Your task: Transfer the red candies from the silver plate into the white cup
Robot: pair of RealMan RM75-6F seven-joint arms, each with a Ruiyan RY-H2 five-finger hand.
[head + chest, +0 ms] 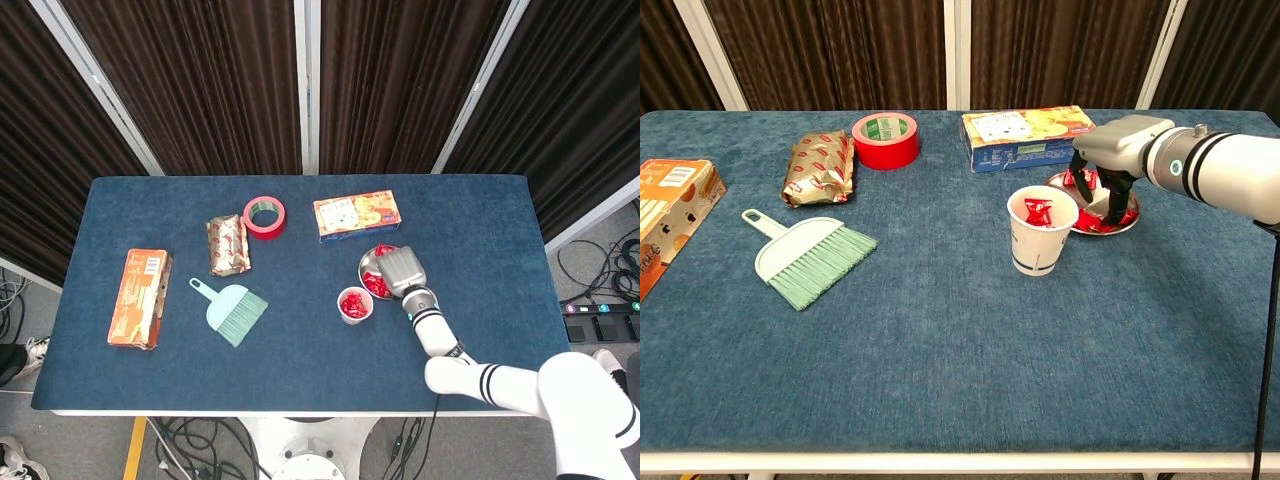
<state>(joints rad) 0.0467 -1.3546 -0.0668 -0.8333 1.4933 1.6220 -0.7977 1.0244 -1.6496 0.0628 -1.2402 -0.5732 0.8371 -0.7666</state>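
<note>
One plate [1128, 226], one cup [1042, 232], two boxes [1028, 135] [138, 298], one tape roll [886, 140], one brush [805, 254].

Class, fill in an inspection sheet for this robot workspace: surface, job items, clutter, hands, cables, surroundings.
Surface: blue cloth table.
Job's things: silver plate with red candies; white cup beside it, candies inside.
Clutter: red tape roll, green brush, foil packet, orange box, snack box.
Hands: right hand fingers down in the plate, grasp unclear; left not in view.
Cables: on the floor.
Surroundings: dark curtains.
</note>
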